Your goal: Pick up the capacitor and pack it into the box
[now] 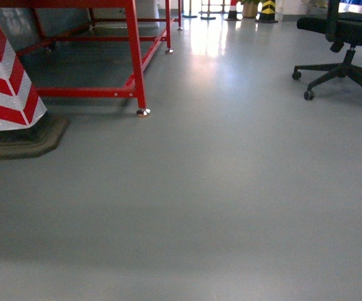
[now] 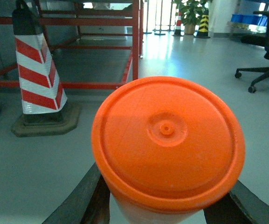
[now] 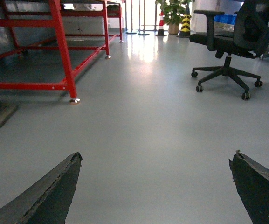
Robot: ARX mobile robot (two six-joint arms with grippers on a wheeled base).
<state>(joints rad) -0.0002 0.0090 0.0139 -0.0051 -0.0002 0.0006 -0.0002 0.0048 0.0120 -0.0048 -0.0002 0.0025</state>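
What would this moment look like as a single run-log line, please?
left gripper: shut on orange-lidded container | right gripper: open, empty | box: not in view | surroundings: grey floor, red frame, office chair

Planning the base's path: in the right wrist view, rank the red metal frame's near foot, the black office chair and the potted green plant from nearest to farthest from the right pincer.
1. Red metal frame's near foot, left, nearest.
2. Black office chair, right, farther back.
3. Potted green plant, top centre, farthest.

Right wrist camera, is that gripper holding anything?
No, the right gripper stands open with only bare grey floor between its fingers.
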